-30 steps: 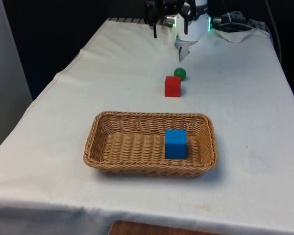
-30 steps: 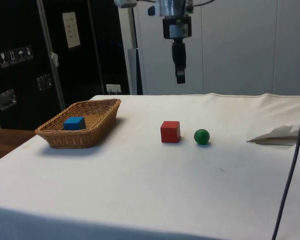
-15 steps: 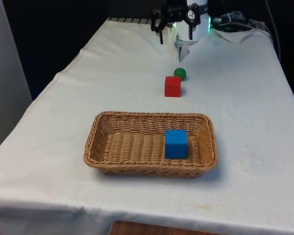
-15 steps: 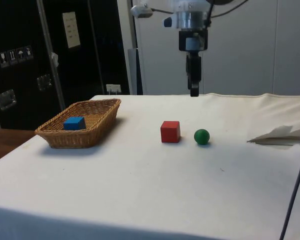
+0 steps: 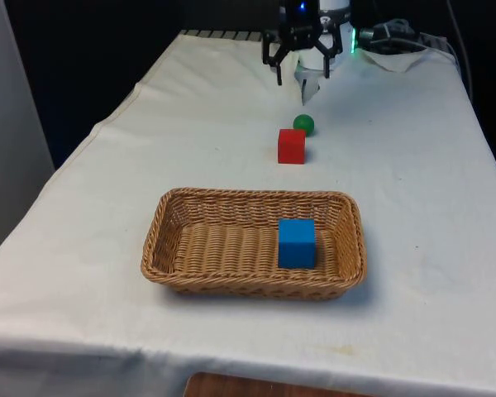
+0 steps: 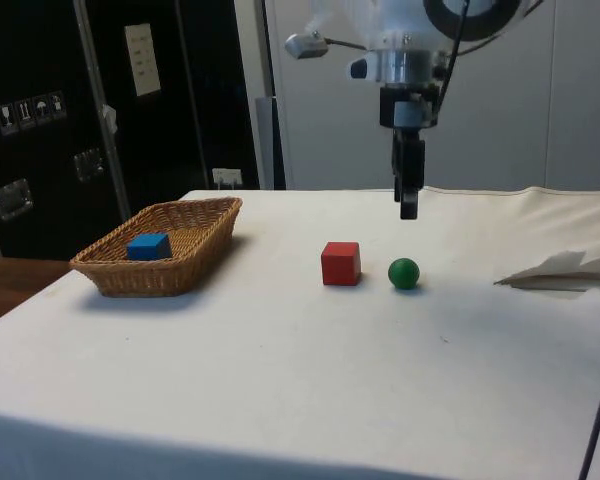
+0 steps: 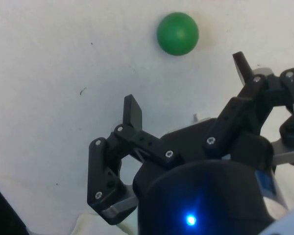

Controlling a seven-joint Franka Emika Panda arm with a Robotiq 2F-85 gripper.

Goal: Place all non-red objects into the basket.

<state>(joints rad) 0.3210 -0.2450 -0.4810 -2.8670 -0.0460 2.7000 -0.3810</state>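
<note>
The green ball (image 5: pixel 303 124) is small, round and smooth, of one plain green colour, and it lies on the white cloth (image 5: pixel 413 190) just beside the red cube (image 5: pixel 292 145), on the side of the cube away from the basket (image 5: pixel 161 240). In the side view the ball (image 6: pixel 404 273) and the cube (image 6: pixel 340 263) stand a little apart. The gripper (image 6: pixel 409 205) hangs in the air above the ball, with its two fingers (image 7: pixel 133 111) spread apart and holding nothing. The wicker basket is well apart from them, and a blue cube (image 5: pixel 297 242) sits inside it, near one end.
</note>
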